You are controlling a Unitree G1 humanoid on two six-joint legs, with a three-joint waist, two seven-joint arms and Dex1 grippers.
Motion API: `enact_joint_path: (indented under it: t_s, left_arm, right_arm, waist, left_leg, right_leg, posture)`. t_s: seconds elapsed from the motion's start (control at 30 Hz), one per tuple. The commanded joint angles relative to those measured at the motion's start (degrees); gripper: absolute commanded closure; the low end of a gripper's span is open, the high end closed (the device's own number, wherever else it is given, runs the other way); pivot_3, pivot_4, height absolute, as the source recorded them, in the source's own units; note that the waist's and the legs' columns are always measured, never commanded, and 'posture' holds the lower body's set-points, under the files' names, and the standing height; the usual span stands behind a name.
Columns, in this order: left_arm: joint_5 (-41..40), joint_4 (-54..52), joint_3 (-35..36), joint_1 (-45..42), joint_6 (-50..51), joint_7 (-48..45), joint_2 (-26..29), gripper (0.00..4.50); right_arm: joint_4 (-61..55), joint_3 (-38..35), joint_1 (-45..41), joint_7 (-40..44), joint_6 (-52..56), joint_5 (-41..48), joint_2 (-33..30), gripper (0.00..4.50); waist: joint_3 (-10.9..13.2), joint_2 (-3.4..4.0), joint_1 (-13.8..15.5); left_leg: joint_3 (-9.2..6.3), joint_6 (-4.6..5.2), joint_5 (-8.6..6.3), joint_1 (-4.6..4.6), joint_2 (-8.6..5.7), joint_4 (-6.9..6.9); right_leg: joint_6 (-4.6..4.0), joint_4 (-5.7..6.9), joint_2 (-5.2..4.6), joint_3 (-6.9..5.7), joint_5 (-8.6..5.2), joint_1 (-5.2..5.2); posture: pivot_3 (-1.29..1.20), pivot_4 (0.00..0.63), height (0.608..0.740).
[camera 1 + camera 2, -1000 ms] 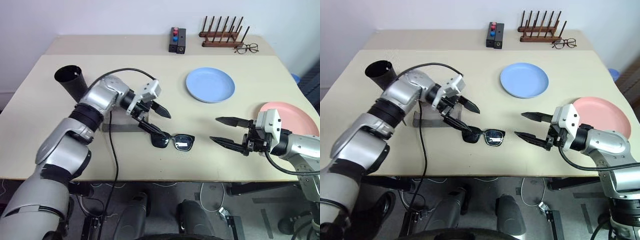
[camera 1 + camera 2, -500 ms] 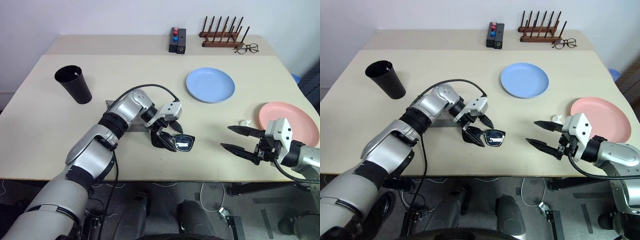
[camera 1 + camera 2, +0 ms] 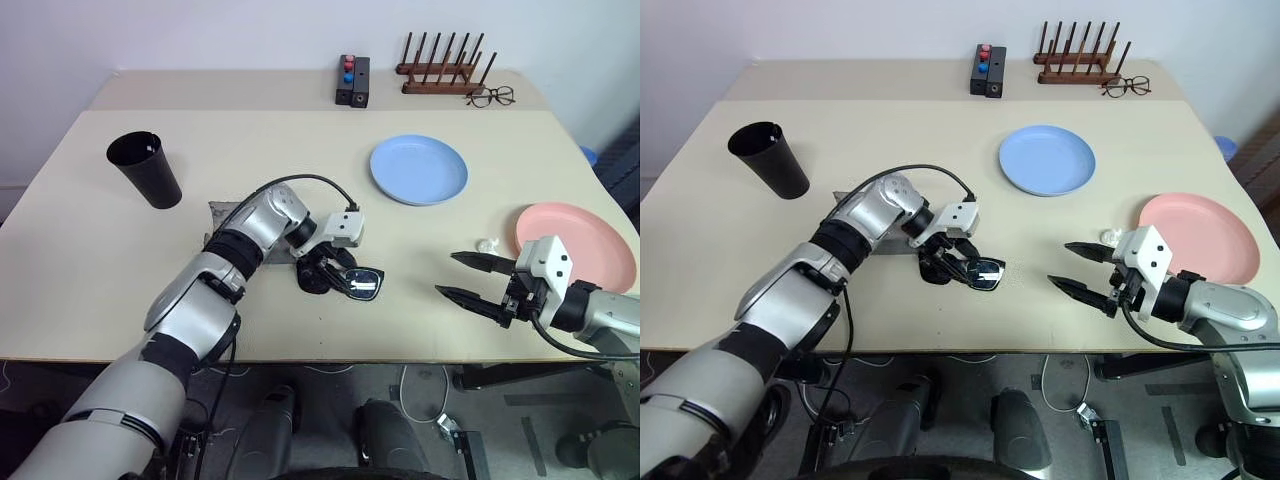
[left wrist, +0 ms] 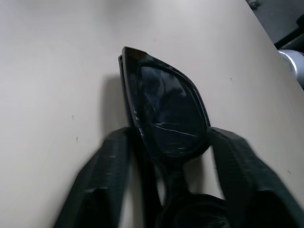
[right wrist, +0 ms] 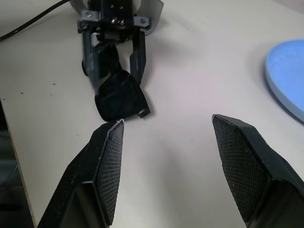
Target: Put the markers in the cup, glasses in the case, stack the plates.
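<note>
Cup (image 3: 146,170) far left on table (image 3: 100,240), left gripper (image 3: 331,276) angled down mid-table, fingers straddling sunglasses (image 3: 358,282) beside grey case (image 3: 225,214), grip unclear, right gripper (image 3: 465,277) hovering low, fingers (image 3: 478,260) spread, empty, near pink plate (image 3: 590,232).

Right gripper (image 5: 166,166) open, facing the glasses (image 5: 118,97)

Its two black fingers (image 5: 107,166) stand wide apart over the pale surface (image 5: 190,71). Ahead of them, nearer one finger, the left gripper (image 5: 114,57) straddles the dark glasses lying flat. A blue plate (image 5: 287,71) edge sits off beside the other finger
</note>
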Motion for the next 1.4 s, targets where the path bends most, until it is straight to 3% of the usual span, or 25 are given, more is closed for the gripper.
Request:
enact_joint_path:
  t_s: [0.03,0.4,0.5,0.57,0.63,0.67,1.03,1.4]
  left_arm:
    - [1.68,1.06,1.93,-2.15,-0.86,-0.76,0.22,1.70]
    - [3.72,2.19,3.55,-2.11,0.47,-3.44,0.11,1.70]
    - [3.59,3.32,4.46,-2.17,0.70,-2.87,-0.89,2.51]
    - [3.76,3.53,4.60,-2.18,0.84,-3.66,-1.12,3.62]
    - [4.01,3.48,5.24,-2.08,0.80,-3.62,-1.43,4.36]
    - [3.91,3.41,5.68,-2.13,0.73,-3.58,-1.60,4.48]
    - [-2.77,5.31,11.14,-8.85,9.60,-4.74,0.24,4.48]
    - [-13.94,6.81,10.97,-16.29,15.93,-4.74,11.40,4.48]
  right_arm:
    - [-1.05,-0.17,-1.64,-0.25,-1.29,-0.05,0.16,1.49]
    - [-0.82,0.87,-2.22,-0.40,-2.12,-0.56,0.55,1.49]
    - [-1.02,0.98,-2.34,-0.62,-2.10,-0.64,0.67,1.49]
    - [-0.98,1.00,-2.52,-0.74,-2.16,-0.75,0.75,1.49]
    - [-0.97,0.99,-2.52,-0.76,-2.30,-0.98,0.77,1.49]
    - [-0.89,0.99,-2.58,-0.80,-2.37,-1.08,0.79,1.49]
    - [0.48,2.00,-3.93,-0.82,-3.46,-2.12,0.94,1.49]
    - [1.46,2.65,-6.91,-0.37,-2.71,-0.26,1.95,1.49]
  waist:
    - [0.00,0.00,0.01]
    - [0.00,0.00,-0.01]
    - [0.00,0.00,-0.01]
    - [0.00,0.00,0.00]
    - [-0.05,0.04,0.21]
    - [-0.06,0.04,0.27]
    - [-0.03,0.02,-0.07]
    - [-0.02,0.03,-0.32]
  left_leg:
    - [0.00,0.00,0.00,0.00,0.00,0.00]
    - [0.00,0.00,0.00,0.00,-0.01,0.00]
    - [-0.01,0.00,0.00,0.01,-0.01,0.00]
    - [-0.01,0.00,0.00,0.01,-0.01,0.00]
    - [-0.01,0.00,0.00,0.05,-0.01,0.01]
    - [-0.03,0.00,0.00,0.13,-0.04,0.02]
    - [-0.07,0.04,0.02,0.05,-0.05,0.06]
    - [-0.06,0.04,0.02,0.07,-0.04,0.00]
  right_leg:
    - [0.00,0.00,0.00,0.00,0.00,0.00]
    - [0.01,0.00,0.00,-0.01,0.00,0.01]
    - [0.01,0.00,0.01,-0.01,0.00,0.02]
    - [0.01,0.00,0.01,-0.01,0.00,0.02]
    - [0.01,0.00,0.00,-0.03,0.00,0.09]
    - [0.03,-0.01,-0.03,-0.06,-0.01,0.19]
    - [0.06,0.00,-0.03,-0.11,-0.01,0.14]
    - [0.07,0.02,-0.01,-0.09,-0.01,0.10]
  posture:
    - [0.00,0.150,0.737]
    - [0.00,0.150,0.737]
    - [0.00,0.150,0.737]
    - [0.00,0.150,0.737]
    - [0.00,0.150,0.737]
    - [0.00,0.150,0.737]
    - [0.00,0.150,0.737]
    - [0.00,0.150,0.737]
